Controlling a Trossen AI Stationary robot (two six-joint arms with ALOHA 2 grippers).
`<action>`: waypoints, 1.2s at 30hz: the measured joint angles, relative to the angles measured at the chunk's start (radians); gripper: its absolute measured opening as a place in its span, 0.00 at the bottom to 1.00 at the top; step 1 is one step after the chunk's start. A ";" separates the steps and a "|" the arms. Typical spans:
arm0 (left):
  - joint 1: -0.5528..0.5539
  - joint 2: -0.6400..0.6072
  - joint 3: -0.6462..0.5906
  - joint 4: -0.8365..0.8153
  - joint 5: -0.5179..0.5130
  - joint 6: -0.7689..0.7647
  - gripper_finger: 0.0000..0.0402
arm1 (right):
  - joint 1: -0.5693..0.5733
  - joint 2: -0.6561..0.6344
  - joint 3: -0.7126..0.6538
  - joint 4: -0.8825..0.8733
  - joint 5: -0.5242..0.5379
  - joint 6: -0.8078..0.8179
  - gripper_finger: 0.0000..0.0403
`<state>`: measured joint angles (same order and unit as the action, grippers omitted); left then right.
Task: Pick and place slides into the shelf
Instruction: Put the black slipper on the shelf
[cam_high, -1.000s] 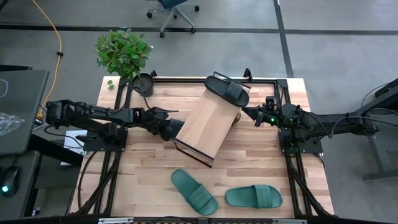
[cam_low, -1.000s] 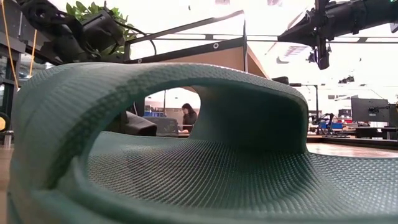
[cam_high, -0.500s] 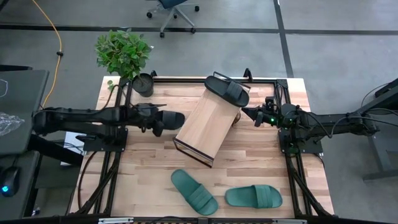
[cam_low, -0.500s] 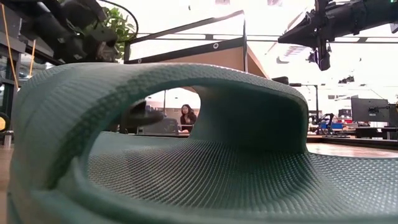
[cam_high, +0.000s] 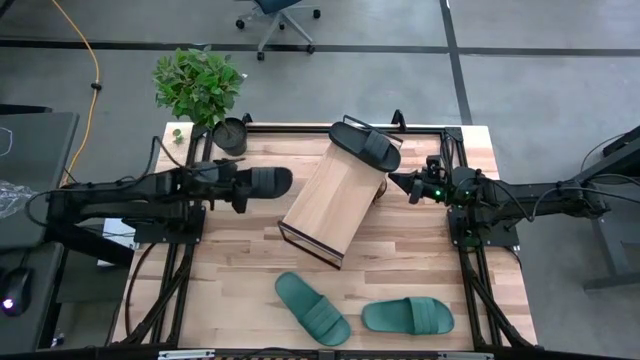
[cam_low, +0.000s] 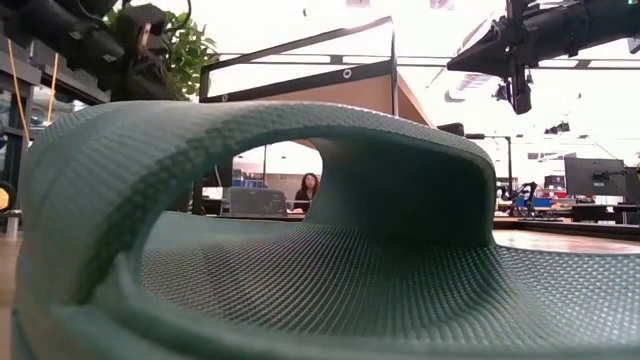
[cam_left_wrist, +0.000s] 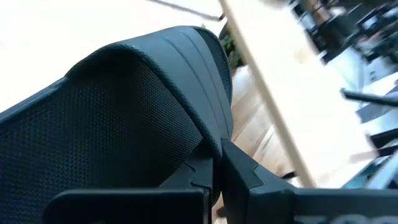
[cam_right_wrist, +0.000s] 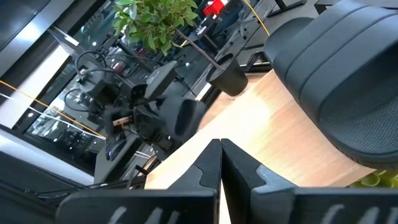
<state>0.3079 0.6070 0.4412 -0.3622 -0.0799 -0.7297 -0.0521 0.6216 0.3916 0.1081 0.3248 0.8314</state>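
The left gripper (cam_high: 258, 186) pinches a black slide (cam_high: 268, 181), held above the table left of the shelf (cam_high: 330, 205). The right gripper (cam_high: 398, 181) waits pressed together right of the shelf. Another black slide (cam_high: 366, 145) rests on the shelf's far end. Two teal slides (cam_high: 312, 308) lie near.

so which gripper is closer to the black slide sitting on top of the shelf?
Right. The right gripper sits just beside the black slide on the shelf, at the shelf's upper end. The left gripper, shut on the other black slide, is off the shelf's left side.
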 joint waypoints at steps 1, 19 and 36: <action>0.000 -0.011 0.000 0.012 0.000 0.006 0.00 | 0.000 0.000 0.000 0.000 0.000 0.000 0.00; 0.000 0.060 0.198 0.231 0.006 0.231 0.00 | 0.000 0.000 0.000 0.093 -0.054 0.011 0.00; -0.001 0.613 0.619 0.149 0.285 0.442 0.00 | 0.005 0.024 0.000 0.226 -0.137 0.114 0.33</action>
<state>0.3073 1.2199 1.0599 -0.2134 0.2050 -0.2879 -0.0467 0.6454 0.3920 0.3337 0.1882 0.9455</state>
